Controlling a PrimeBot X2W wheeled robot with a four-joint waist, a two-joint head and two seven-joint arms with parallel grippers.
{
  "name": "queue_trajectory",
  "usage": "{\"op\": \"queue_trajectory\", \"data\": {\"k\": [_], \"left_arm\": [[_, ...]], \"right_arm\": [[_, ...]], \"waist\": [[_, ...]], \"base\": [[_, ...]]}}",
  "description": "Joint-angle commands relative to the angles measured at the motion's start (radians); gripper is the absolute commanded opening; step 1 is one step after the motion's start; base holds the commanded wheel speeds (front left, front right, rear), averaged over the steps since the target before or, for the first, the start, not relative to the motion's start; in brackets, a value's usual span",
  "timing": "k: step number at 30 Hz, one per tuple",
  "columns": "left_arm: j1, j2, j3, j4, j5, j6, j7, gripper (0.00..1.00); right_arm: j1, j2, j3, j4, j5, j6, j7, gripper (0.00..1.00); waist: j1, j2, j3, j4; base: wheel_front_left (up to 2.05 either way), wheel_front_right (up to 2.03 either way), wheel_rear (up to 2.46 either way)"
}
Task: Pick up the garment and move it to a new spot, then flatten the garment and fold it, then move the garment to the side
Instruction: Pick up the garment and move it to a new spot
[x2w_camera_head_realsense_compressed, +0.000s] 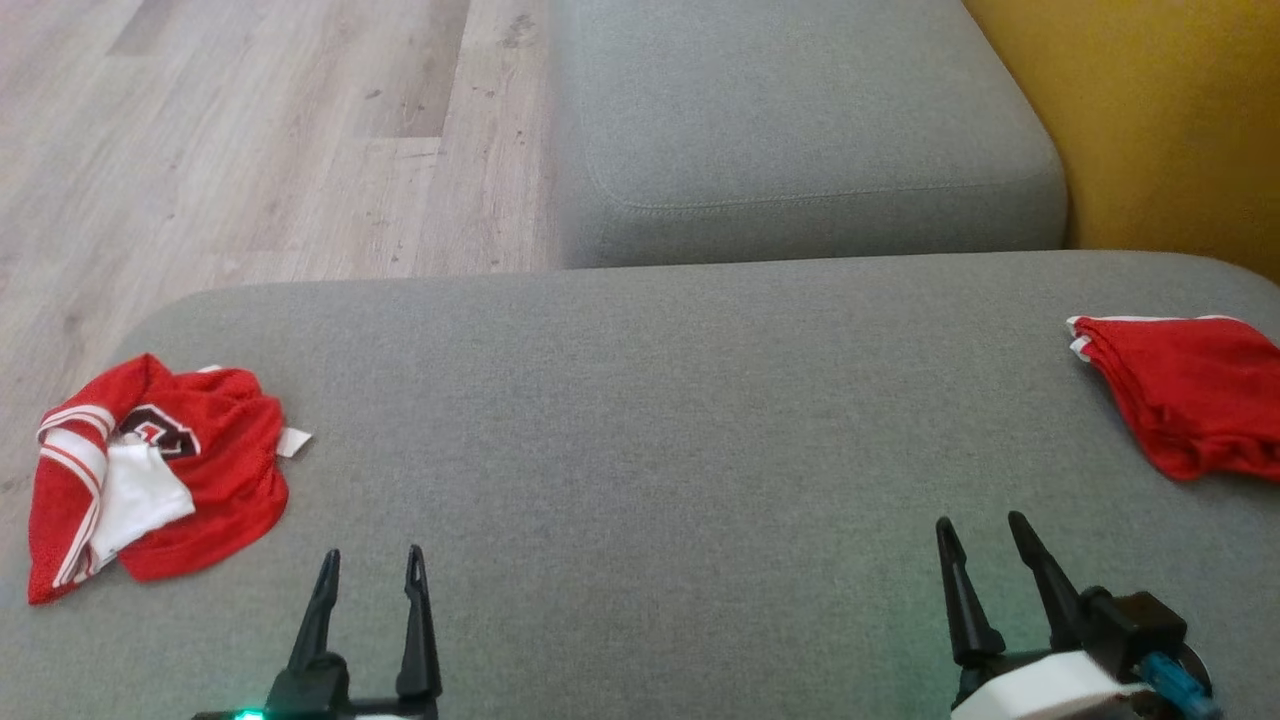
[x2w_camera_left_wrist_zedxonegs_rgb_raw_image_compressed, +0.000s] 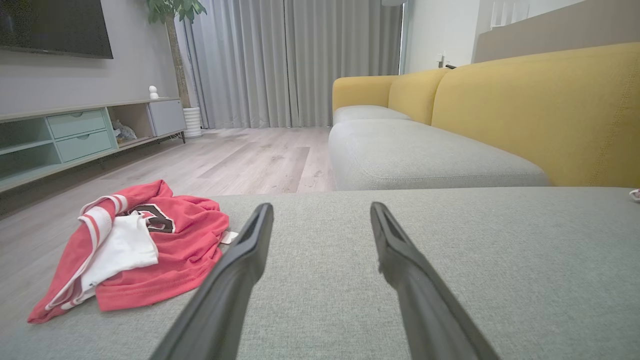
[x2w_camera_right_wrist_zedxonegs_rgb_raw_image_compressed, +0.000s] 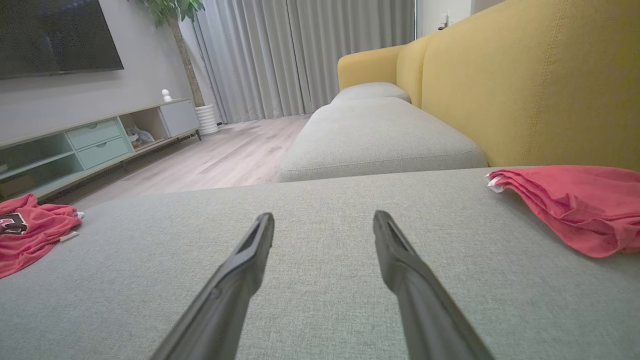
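Grey cushion carries the crumpled jersey at its edge, left gripper and right gripper spread-jawed and empty to the jersey's right, so a shallow pinch could drag it onto the floor.

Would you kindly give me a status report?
Left gripper open, right gripper open, both empty. Crumpled jersey at left, untouched. Folded red garment at right. Path clear.

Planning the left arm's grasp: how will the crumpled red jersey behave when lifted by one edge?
Probably floppy: the red jersey lies in loose folds, so it should drape. Its thin mesh looks light. It may drag on the woven grey cushion.
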Motion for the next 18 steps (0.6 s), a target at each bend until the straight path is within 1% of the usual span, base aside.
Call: {"op": "queue_trajectory", "data": {"k": [1, 11, 15, 18], "left_arm": [[-0.058, -0.001, 0.036, -0.032, 0.008, 0.004, -0.005, 1.0], [-0.058, -0.001, 0.043, -0.039, 0.011, 0.003, -0.005, 1.0], [-0.056, -0.001, 0.062, -0.041, -0.004, 0.007, -0.005, 1.0], [-0.055, -0.001, 0.077, -0.043, -0.001, 0.009, -0.005, 1.0]], "right_arm": [[-0.032, 0.0, 0.023, -0.037, 0.003, -0.001, -0.011, 1.0], [-0.033, 0.0, 0.005, -0.034, -0.004, -0.001, -0.011, 1.0], [-0.034, 0.0, -0.003, -0.034, -0.009, -0.001, -0.011, 1.0], [-0.036, 0.001, -0.001, -0.036, -0.01, -0.001, -0.011, 1.0]], "waist": [[-0.0001, -0.0001, 0.002, -0.002], [-0.0001, -0.0001, 0.011, 0.003], [-0.0001, -0.0001, 0.023, 0.025], [-0.0001, -0.0001, 0.033, 0.056]], "base": [[0.0, 0.0, 0.0], [0.0, 0.0, 0.0], [0.0, 0.0, 0.0], [0.0, 0.0, 0.0]]}}
